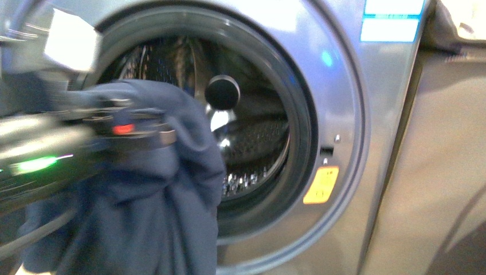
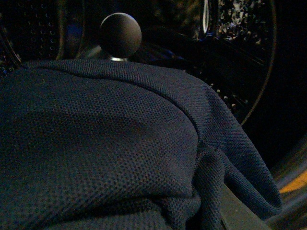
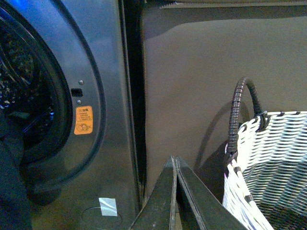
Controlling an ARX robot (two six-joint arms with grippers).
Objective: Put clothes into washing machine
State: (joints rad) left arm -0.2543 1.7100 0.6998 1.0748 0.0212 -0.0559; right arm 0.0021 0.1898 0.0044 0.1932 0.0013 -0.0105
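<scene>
Centrally, the washing machine [image 1: 344, 114] presents its round black-rimmed porthole [image 1: 298, 132], open onto the perforated steel drum [image 1: 252, 137]. A round black knob [image 1: 222, 92] shows inside the drum.

The clothes [image 1: 166, 189], a navy-blue mesh garment, are draped over the left gripper [image 1: 150, 135] in front of the porthole's left half. The upper fold is level with the opening and the rest hangs below its lower rim. The left arm is motion-blurred, with red and green lights showing. Its jaws are buried under the fabric, so how far they are open cannot be told. The left wrist view is filled by the garment with the knob above it.

The right gripper [image 3: 175, 160] is well to the right of the porthole. Its two fingers are pressed together with nothing between them.

To the right of the porthole are a yellow warning sticker [image 1: 321, 185], a grey-beige cabinet [image 3: 201, 72], and a white woven basket [image 3: 268, 158] with a dark handle. A blue-white label [image 1: 392, 20] sits above and to the right.
</scene>
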